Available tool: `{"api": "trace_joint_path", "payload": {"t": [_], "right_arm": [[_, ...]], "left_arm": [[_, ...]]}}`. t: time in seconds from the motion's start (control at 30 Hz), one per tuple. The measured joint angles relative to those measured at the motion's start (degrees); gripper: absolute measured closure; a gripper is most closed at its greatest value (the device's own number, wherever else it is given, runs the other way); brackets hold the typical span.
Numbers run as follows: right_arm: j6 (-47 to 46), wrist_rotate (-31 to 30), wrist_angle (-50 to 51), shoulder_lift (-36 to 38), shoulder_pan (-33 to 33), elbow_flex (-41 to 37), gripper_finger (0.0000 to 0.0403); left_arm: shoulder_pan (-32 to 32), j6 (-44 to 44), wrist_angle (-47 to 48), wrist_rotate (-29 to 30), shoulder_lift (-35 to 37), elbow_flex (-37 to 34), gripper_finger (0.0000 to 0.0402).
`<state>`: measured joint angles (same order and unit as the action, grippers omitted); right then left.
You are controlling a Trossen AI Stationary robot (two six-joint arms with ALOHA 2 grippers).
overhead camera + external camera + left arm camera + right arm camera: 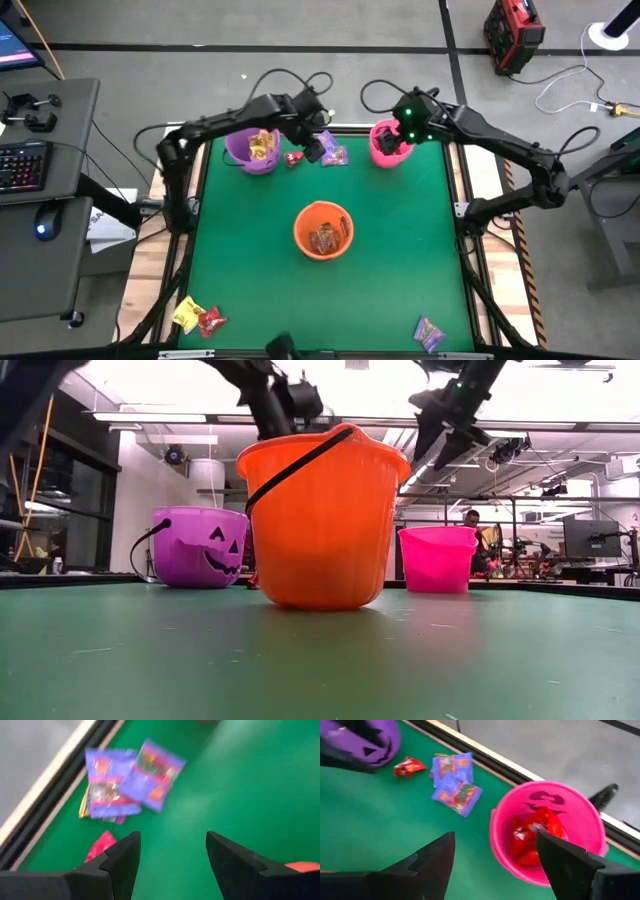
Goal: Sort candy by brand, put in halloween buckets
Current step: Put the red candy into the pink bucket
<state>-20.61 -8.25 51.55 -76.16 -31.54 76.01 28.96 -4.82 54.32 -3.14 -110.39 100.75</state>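
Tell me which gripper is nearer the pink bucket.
Right. The right gripper hangs directly over the pink bucket; the left gripper is off to its side, above the purple packets.

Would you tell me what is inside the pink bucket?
The pink bucket holds red candy piled at the bottom. The right gripper, open above it, hides part of the inside, so anything beneath the pile cannot be seen.
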Motion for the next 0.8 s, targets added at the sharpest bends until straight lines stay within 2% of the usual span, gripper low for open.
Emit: {"api": "trace_joint_path", "payload": {"t": [0.17, 0.37, 0.67, 0.8], "right_arm": [[-1.6, 0.0, -0.9, 0.0, 2.4, 0.0, 0.0132], [-6.6, -0.6, -3.0, 0.0, 4.3, 0.0, 0.0132], [-11.5, -3.3, -5.8, -0.9, 6.1, 0.0, 0.0132], [-12.4, -3.3, -6.0, -2.4, 6.7, 0.0, 0.0132]], "left_arm": [[2.8, 6.4, 1.5, 0.3, -5.9, 0.0, 0.0188], [5.4, 14.9, 3.3, 4.3, -10.7, 0.1, 0.0188], [5.8, 25.8, 3.6, 12.2, -14.4, 0.1, 0.0188], [5.8, 26.5, 3.7, 12.3, -15.2, 0.1, 0.0188]]}}
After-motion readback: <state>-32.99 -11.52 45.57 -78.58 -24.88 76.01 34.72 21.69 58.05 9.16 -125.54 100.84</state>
